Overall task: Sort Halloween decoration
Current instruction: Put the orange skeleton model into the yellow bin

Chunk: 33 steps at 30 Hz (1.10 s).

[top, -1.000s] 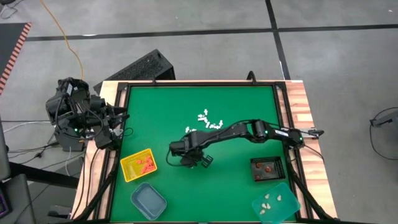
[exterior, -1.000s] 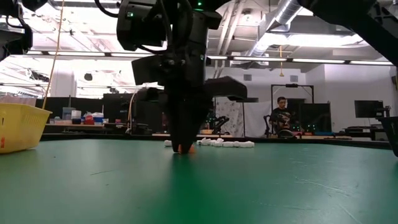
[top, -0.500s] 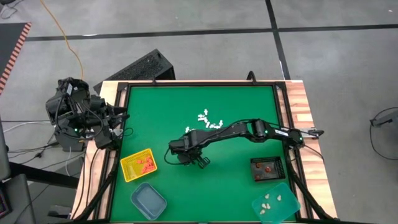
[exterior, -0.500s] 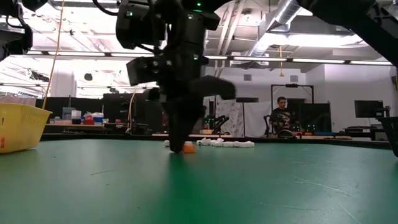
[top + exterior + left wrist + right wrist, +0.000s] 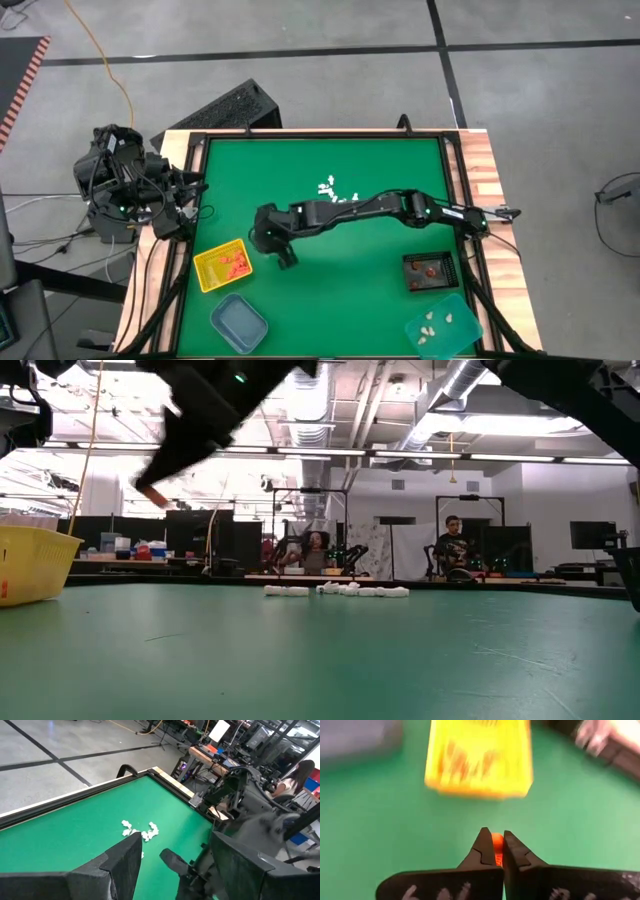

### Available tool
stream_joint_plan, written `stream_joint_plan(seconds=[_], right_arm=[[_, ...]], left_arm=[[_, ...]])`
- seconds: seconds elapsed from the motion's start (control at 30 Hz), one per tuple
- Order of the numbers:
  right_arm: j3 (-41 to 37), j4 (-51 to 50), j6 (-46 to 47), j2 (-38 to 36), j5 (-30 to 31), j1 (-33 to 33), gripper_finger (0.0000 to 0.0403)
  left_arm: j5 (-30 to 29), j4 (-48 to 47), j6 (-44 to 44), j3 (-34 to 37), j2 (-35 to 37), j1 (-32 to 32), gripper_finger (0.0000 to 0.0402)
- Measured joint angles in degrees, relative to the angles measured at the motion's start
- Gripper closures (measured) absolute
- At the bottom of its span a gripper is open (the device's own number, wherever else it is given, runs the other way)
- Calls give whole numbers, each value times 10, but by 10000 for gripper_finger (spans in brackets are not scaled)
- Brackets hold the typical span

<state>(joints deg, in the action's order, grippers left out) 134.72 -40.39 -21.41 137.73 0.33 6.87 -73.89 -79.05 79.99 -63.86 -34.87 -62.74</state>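
My right gripper hangs above the green mat, just right of the yellow tray, shut on a tiny orange trinket. In the low view the trinket shows at the tip of the slanting fingers, well above the mat. Orange-red trinkets lie inside the yellow tray. A cluster of white trinkets lies on the mat toward the far side, also in the low view. My left gripper waits open beyond the table's left edge, with nothing between its fingers. My right gripper pinches the orange trinket between its two fingertips, only at their free ends. The fingers slant down toward the table's left side. The trinket is lifted clear of the mat.
A black tray with red pieces and a teal tray with white pieces stand at the near right. A blue-grey tray sits near the front, below the yellow one. A raised frame rims the mat. A person sits far behind.
My right gripper has risen from the mat with the orange trinket and swung toward the table's left edge and the yellow tray. It has tipped from pointing straight down to slanting. The trinket, on the mat a second ago, is now lifted clear.
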Motion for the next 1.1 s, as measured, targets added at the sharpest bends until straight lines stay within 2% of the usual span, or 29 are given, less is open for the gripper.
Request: stream_joint_plan(seconds=[0.2,0.3,0.47,0.73,0.93,1.1], right_arm=[[1,182,32,5,-50,-2,402],[1,216,31,15,-69,-2,402],[-1,268,39,37,-154,-11,402],[-2,437,113,85,-241,-18,402],[0,569,193,125,-270,-20,402],[0,597,233,144,-272,-22,402]], left_arm=[[0,0,0,0,0,0,176],[-1,0,0,0,0,0,176],[-1,0,1,0,0,0,176],[-1,0,3,0,0,0,176],[-1,0,3,0,0,0,176],[-3,0,3,0,0,0,176]])
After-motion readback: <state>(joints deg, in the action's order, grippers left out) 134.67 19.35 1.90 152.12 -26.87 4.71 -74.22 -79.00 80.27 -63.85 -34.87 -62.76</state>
